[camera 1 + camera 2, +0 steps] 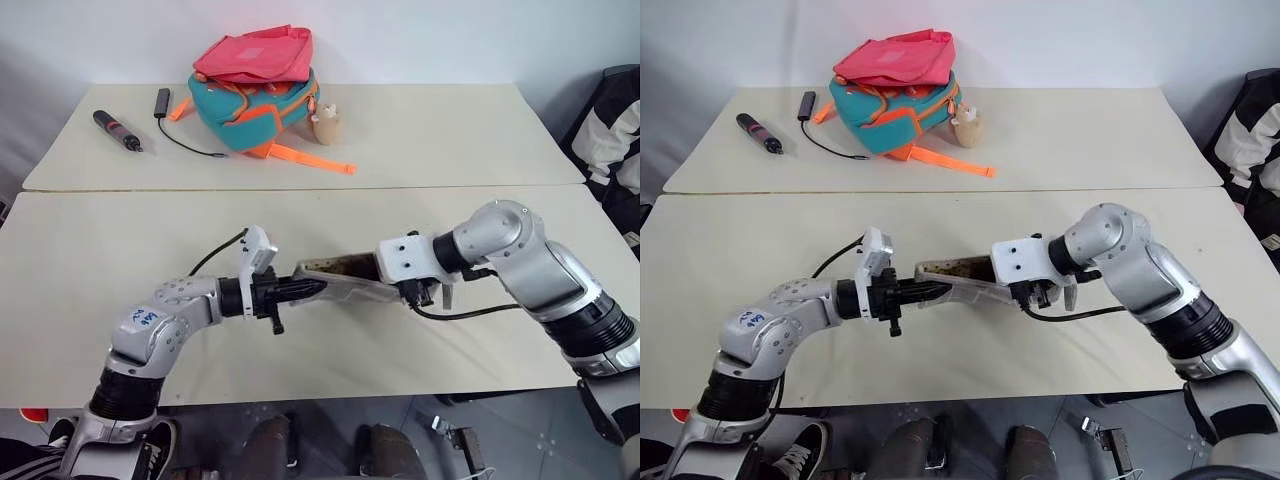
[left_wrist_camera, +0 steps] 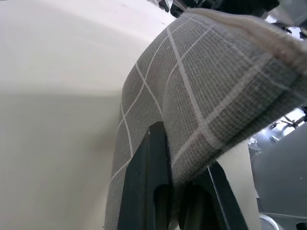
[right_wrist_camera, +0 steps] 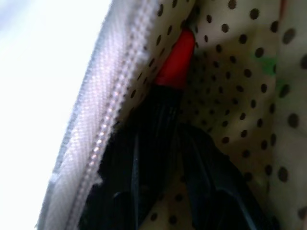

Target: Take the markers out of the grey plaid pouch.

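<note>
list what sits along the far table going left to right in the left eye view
dark pen-like tool with a red band → small black device on a cable → teal-orange backpack with a pink bag on top → small beige toy

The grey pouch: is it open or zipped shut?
Open. The right gripper reaches inside the pouch, past its zipper, where dotted lining and a red marker show.

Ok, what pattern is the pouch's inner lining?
Cream with dark dots, clearest in the right wrist view: the pouch lining.
</note>
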Action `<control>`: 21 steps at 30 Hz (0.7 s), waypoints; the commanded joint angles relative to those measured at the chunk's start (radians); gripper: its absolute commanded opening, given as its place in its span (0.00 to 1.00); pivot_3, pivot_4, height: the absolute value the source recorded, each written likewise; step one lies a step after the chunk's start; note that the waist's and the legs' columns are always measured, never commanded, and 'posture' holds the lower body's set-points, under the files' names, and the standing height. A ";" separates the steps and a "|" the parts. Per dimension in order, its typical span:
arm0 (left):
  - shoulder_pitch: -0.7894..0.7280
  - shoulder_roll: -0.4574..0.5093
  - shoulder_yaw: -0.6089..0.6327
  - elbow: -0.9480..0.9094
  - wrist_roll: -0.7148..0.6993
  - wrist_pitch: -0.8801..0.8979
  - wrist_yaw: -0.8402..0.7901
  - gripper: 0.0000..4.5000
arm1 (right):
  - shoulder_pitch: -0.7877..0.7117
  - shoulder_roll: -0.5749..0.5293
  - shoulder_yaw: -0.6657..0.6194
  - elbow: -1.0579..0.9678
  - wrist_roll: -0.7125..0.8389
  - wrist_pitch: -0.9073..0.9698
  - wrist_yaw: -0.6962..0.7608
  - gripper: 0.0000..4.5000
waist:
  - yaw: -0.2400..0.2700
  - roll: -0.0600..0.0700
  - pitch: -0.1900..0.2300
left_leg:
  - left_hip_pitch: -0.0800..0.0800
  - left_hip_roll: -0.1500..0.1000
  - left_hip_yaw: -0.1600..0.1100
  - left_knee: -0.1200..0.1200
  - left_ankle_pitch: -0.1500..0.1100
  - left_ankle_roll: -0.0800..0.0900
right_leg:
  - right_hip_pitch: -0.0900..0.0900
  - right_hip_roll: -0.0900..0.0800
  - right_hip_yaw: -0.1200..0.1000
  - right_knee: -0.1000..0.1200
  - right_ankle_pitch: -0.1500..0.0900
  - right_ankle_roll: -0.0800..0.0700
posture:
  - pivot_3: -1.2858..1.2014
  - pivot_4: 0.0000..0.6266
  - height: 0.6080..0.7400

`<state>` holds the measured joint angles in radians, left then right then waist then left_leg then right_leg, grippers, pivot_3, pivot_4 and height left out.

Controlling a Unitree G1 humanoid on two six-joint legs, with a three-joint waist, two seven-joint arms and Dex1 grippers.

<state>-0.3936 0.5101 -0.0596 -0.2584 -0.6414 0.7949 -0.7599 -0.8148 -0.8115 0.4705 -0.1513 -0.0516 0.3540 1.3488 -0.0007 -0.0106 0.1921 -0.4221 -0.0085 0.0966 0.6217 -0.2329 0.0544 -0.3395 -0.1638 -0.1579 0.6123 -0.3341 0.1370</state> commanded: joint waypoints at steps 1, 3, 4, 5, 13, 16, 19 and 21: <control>-0.012 -0.030 0.033 -0.002 0.015 -0.060 0.024 0.00 | -0.008 0.033 -0.060 -0.046 0.065 0.056 0.003 0.29 | 0.000 0.000 0.000 | 0.000 0.000 0.000 0.000 0.000 0.000 | 0.000 0.000 0.000 0.000 0.000 0.000 | 0.52 0.24 1.00; -0.027 -0.050 0.057 0.004 -0.006 -0.048 0.038 0.00 | -0.013 0.037 -0.082 -0.087 0.106 0.096 0.017 0.29 | 0.001 0.000 0.000 | 0.000 0.000 0.000 0.000 0.000 0.000 | 0.000 0.000 0.000 0.000 0.000 0.000 | 0.52 0.24 1.00; -0.030 -0.057 0.066 0.004 -0.024 -0.032 0.036 0.00 | -0.012 0.033 -0.081 -0.092 0.100 0.081 0.019 0.29 | 0.002 0.000 0.000 | 0.000 0.000 0.000 0.000 0.000 0.000 | 0.000 0.000 0.000 0.000 0.000 0.000 | 0.52 0.24 1.00; -0.030 -0.060 0.071 0.004 -0.037 -0.021 0.033 0.00 | -0.011 0.032 -0.080 -0.095 0.098 0.069 0.019 0.29 | 0.002 0.000 0.000 | 0.000 0.000 -0.001 0.000 0.000 0.000 | 0.000 0.000 0.000 0.000 0.000 0.000 | 0.52 0.24 1.00; -0.011 -0.064 0.080 -0.005 -0.077 0.029 0.013 0.00 | 0.016 0.049 -0.024 -0.023 -0.001 -0.013 -0.033 0.29 | 0.001 0.000 0.000 | 0.000 0.000 0.000 0.000 0.000 0.000 | 0.000 0.000 0.000 0.000 0.000 0.000 | 0.52 0.24 1.00; -0.003 -0.063 0.080 -0.013 -0.077 0.030 0.011 0.00 | 0.017 0.048 -0.011 0.003 -0.040 -0.042 -0.049 0.29 | 0.000 0.000 0.000 | 0.000 0.000 0.000 0.000 0.000 0.000 | 0.000 0.000 0.000 0.000 0.000 0.000 | 0.52 0.24 1.00; 0.007 -0.068 0.081 -0.019 -0.081 0.035 0.014 0.00 | 0.004 0.067 -0.013 0.029 -0.062 -0.046 -0.076 0.29 | 0.001 0.000 0.000 | 0.000 0.000 0.000 0.000 0.000 0.000 | 0.000 0.000 0.000 0.000 0.000 0.000 | 0.52 0.24 1.00; 0.011 -0.070 0.082 -0.022 -0.085 0.038 0.017 0.00 | 0.003 0.068 -0.012 0.031 -0.069 -0.041 -0.069 0.29 | 0.001 0.000 0.000 | 0.000 0.000 0.000 0.000 0.000 0.000 | 0.000 0.000 0.000 0.000 0.000 0.000 | 0.52 0.24 1.00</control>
<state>-0.3836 0.4454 0.0005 -0.2263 -0.6849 0.8398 -0.7287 -0.8028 -0.7372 0.4643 -0.1203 -0.1024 0.3088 1.2821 0.0001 -0.0106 0.1921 -0.4222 -0.0085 0.0963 0.6221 -0.2328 0.0544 -0.3392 -0.1636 -0.1582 0.6127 -0.3341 0.1369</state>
